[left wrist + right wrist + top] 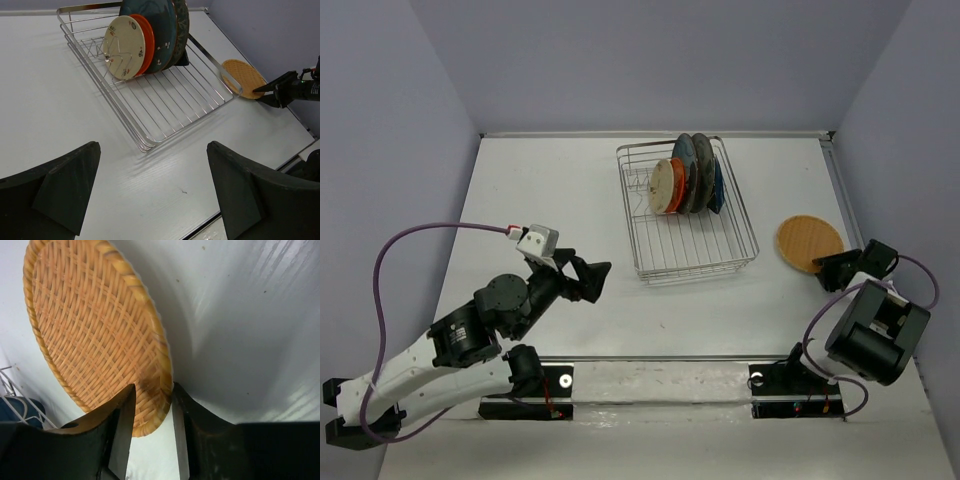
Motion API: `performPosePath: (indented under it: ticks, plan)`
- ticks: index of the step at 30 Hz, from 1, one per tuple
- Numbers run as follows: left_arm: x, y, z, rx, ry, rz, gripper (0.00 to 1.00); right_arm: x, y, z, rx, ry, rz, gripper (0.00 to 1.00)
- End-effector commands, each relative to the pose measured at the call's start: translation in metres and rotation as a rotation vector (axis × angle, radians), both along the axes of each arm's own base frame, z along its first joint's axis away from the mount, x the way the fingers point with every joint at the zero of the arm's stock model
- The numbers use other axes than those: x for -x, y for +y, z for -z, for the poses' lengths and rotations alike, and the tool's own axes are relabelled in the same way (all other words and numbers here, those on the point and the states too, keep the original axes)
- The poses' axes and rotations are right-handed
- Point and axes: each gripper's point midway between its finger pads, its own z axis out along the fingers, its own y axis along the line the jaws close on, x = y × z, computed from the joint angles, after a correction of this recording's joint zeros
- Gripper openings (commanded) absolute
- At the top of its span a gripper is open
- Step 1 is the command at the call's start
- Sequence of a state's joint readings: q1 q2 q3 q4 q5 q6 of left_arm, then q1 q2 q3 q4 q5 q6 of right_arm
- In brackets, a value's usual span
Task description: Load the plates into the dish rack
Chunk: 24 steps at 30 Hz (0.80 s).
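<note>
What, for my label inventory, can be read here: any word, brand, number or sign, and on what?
None: no text is legible in any view.
Cream plate in the dish rack: small marks, too small to read.
Tan woven plate in the right gripper: bare weave.

Left tool (598, 282) hangs wide open on its folded arm; right tool (153, 392) clamps the tan plate (90, 325).

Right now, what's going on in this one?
The right tool grips the rim of the tan woven plate, which lies on the table to the right of the dish rack. The other plates already stand upright at the rack's far end. The left tool hangs open and empty by the rack's near left corner. This looks like the last plate to load.
</note>
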<state>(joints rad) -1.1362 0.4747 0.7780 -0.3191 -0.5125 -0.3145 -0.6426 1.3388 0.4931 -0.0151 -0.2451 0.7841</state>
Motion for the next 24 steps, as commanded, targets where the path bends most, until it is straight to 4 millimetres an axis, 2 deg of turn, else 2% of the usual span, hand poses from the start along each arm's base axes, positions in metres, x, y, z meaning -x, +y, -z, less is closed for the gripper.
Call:
performPosePath:
  ticks: [1,5,8,9,12,13,15,16,19,20,22,23,24]
  plan:
    - [-0.007,0.001,-0.001,-0.006,-0.019,-0.035,0.99,0.005,0.004,0.015,-0.036,0.027,-0.001,0.25]
    - [-0.009,0.001,0.003,-0.019,-0.011,-0.046,0.99,0.004,-0.003,0.004,0.032,-0.022,0.025,0.07]
    - [-0.011,0.0,0.007,-0.035,-0.004,-0.052,0.99,0.006,-0.01,-0.021,0.133,-0.09,0.039,0.07]
    - [-0.011,-0.001,0.009,-0.046,-0.001,-0.054,0.99,0.005,-0.013,-0.041,0.182,-0.142,0.041,0.07]
    - [-0.013,-0.003,0.013,-0.061,0.005,-0.059,0.99,0.007,-0.013,-0.073,0.249,-0.217,0.045,0.07]
    - [-0.014,-0.003,0.014,-0.066,0.007,-0.061,0.99,0.006,-0.016,-0.101,0.309,-0.281,0.047,0.07]
    - [-0.015,-0.005,0.018,-0.082,0.015,-0.064,0.99,0.01,-0.013,-0.12,0.334,-0.305,0.044,0.07]
    - [-0.016,-0.005,0.019,-0.088,0.017,-0.067,0.99,0.011,-0.013,-0.147,0.389,-0.357,0.039,0.07]
    - [-0.018,-0.004,0.022,-0.102,0.021,-0.084,0.99,0.016,-0.009,-0.179,0.444,-0.401,0.027,0.07]
    - [-0.019,-0.004,0.023,-0.104,0.02,-0.09,0.99,0.015,-0.003,-0.198,0.46,-0.436,0.009,0.07]
    - [-0.021,-0.001,0.022,-0.104,0.02,-0.111,0.99,0.011,0.007,-0.214,0.453,-0.484,-0.015,0.07]
    - [-0.022,0.001,0.022,-0.103,0.019,-0.119,0.99,0.008,0.014,-0.233,0.465,-0.531,-0.037,0.07]
    - [-0.023,0.002,0.021,-0.101,0.017,-0.126,0.99,0.006,0.019,-0.243,0.465,-0.56,-0.053,0.07]
